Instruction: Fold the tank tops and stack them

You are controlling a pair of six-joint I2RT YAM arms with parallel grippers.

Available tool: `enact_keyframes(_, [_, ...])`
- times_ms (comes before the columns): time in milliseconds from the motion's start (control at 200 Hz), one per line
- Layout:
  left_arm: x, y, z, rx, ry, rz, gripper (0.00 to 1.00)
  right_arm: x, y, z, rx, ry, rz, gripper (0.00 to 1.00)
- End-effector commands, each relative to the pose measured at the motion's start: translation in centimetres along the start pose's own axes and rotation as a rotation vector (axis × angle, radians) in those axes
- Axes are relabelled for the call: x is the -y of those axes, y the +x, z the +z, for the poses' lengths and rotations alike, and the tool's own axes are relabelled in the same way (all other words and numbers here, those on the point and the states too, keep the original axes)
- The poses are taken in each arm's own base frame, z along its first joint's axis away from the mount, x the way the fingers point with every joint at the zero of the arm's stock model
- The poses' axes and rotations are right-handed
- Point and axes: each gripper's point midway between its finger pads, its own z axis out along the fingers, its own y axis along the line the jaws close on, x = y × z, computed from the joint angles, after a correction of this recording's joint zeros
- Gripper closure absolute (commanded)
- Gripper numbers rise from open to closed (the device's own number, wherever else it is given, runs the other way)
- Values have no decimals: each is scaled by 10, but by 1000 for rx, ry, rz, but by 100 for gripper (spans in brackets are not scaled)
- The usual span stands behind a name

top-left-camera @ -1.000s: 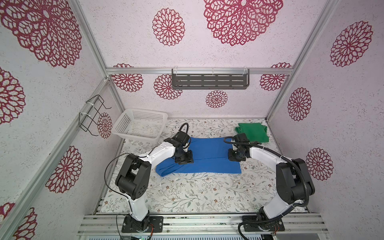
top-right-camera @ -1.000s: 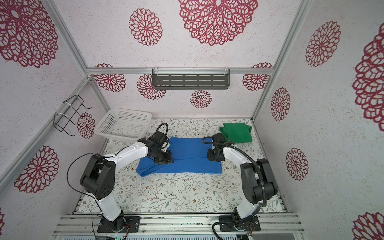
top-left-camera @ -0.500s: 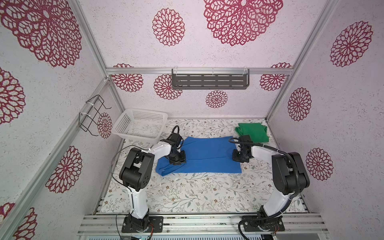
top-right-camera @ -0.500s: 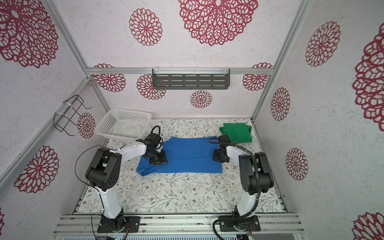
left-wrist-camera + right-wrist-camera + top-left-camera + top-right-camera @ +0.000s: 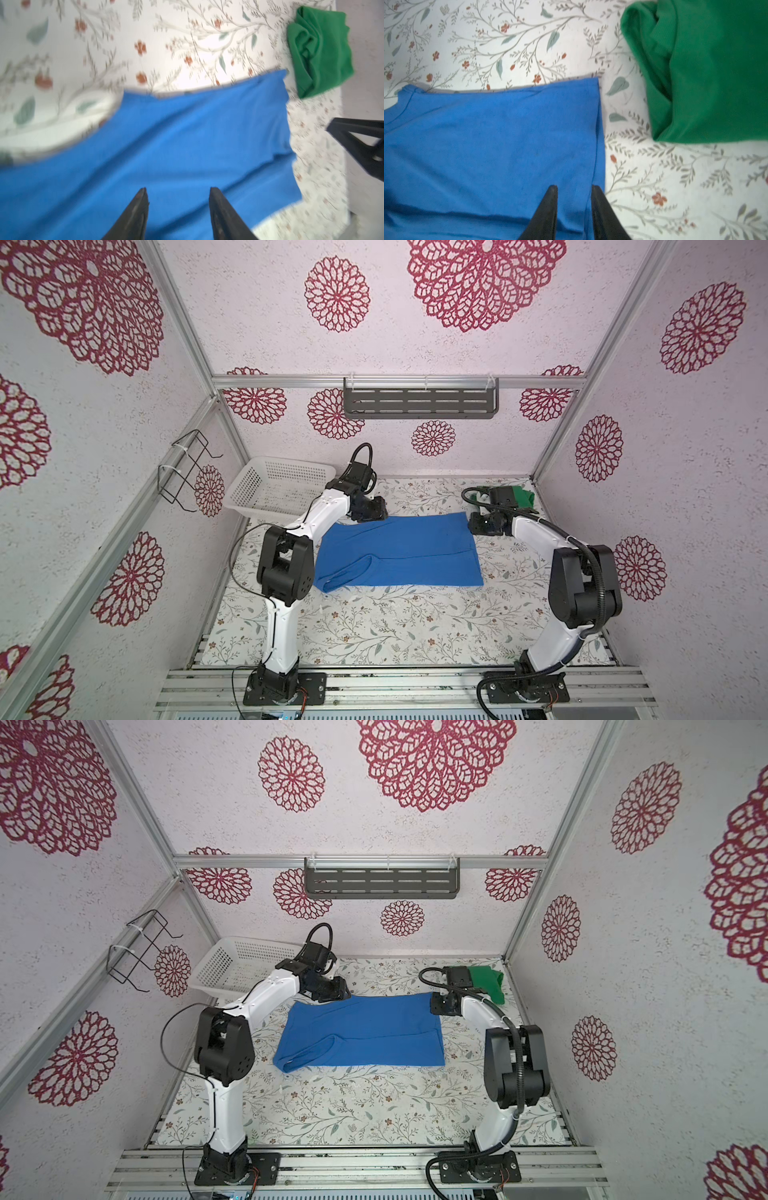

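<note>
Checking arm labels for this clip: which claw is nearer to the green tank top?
Right. The right claw sits at a far corner of the blue tank top, close to the green tank top; the left claw is at the opposite far corner, near the white basket.

Both top views look steeply down from high, framing the whole bench, the blue top central. Both wrist views sit close above the blue top and share its corner and the green top beside it.
</note>
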Motion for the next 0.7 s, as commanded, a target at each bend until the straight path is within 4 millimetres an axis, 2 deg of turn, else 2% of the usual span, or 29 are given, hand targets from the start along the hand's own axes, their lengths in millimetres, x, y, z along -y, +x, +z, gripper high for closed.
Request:
enact_keyframes(0, [-23,-4,26,-22,-58,73,47,-2,-24,16,39,-58,-103,68])
enact_keyframes(25, [-25,-7,30,-19,-65,76,47,-1,-26,19,32,-65,-107,65])
enact_keyframes(160, [-38,-14,47,-4,-113,90,43,6,-35,37,23,-76,-113,65])
enact_keyframes(270, [-46,-14,57,4,-126,72,35,10,-39,46,23,-79,-102,64])
enact_keyframes(365, [-51,-14,63,22,-120,41,34,11,-38,54,10,-93,-80,56])
enact_keyframes(535, [-53,-24,69,65,-94,0,35,15,-32,67,-14,-100,-50,55])
enact_keyframes(696, [-53,-24,85,51,-72,-30,42,21,-29,76,-29,-97,-11,55])
